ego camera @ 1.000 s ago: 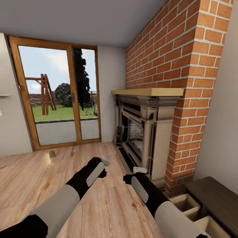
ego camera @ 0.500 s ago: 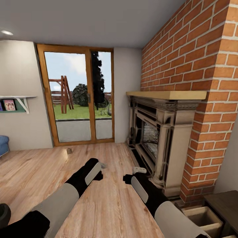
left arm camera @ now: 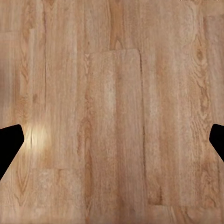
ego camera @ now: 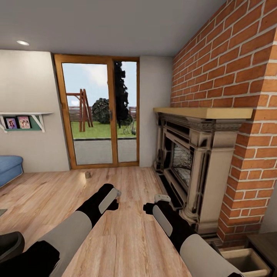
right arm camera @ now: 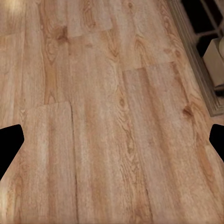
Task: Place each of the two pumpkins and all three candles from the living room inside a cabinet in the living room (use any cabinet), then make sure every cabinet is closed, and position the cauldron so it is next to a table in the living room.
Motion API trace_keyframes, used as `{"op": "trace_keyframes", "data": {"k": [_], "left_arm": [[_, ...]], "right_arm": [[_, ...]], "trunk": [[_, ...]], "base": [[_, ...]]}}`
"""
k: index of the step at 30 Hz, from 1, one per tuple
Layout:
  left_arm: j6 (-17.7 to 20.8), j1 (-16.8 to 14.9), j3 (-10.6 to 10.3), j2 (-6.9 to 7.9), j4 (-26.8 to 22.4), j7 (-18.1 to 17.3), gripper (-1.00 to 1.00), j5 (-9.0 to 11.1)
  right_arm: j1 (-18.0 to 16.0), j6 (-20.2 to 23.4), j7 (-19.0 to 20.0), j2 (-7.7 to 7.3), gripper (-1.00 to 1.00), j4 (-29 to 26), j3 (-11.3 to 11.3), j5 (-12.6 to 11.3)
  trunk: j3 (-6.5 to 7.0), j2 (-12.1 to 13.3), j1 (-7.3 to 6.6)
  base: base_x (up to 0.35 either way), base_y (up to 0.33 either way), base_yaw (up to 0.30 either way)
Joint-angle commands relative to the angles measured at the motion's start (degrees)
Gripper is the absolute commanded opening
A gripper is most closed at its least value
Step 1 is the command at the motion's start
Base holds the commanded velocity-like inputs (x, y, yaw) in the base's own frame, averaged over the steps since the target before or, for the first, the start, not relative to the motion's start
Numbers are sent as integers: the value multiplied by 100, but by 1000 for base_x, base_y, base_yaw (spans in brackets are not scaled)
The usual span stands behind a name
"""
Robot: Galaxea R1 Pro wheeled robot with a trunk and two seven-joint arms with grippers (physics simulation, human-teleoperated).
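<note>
A small beige candle, a short stubby cylinder, stands upright on the wooden floor just in front of the glass patio door. The dark-brown cabinet, right of the fireplace, has an open pale compartment.

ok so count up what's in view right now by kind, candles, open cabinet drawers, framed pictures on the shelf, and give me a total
Candles: 1, the candle on the wood floor near the glass door
Open cabinet drawers: 1, the drawer of the cabinet
Framed pictures: 2, on the wall shelf
Total: 4
</note>
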Motion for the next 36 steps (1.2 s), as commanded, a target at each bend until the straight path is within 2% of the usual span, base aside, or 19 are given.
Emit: {"op": "trace_keyframes", "data": {"k": [1, 8, 24, 31, 36], "left_arm": [[8, -4, -28, 4, -7, 56, 100, 60], [-25, 1, -21, 29, -40, 59, 100, 60], [-25, 1, -11, 49, -13, 29, 100, 73], [-25, 1, 168, 56, -12, 8, 100, 79], [-26, 1, 194, 57, -12, 2, 100, 78]], "right_arm": [[-6, 6, -57, -5, 100, -8, 23, -59], [-6, 1, -54, 6, 100, -27, 23, -65], [-6, 1, -57, 10, 100, -112, 48, -68], [-6, -6, -57, 10, 100, -120, 214, -68], [-6, -7, -57, 10, 100, -121, 251, -68]], "trunk": [[-7, -4, 0], [-7, -4, 0], [-7, -4, 0], [-7, -4, 0], [-7, -4, 0]], "base": [[0, 0, 8], [45, 11, 2], [270, 157, 0], [206, 262, 52], [284, 170, 235]]}}
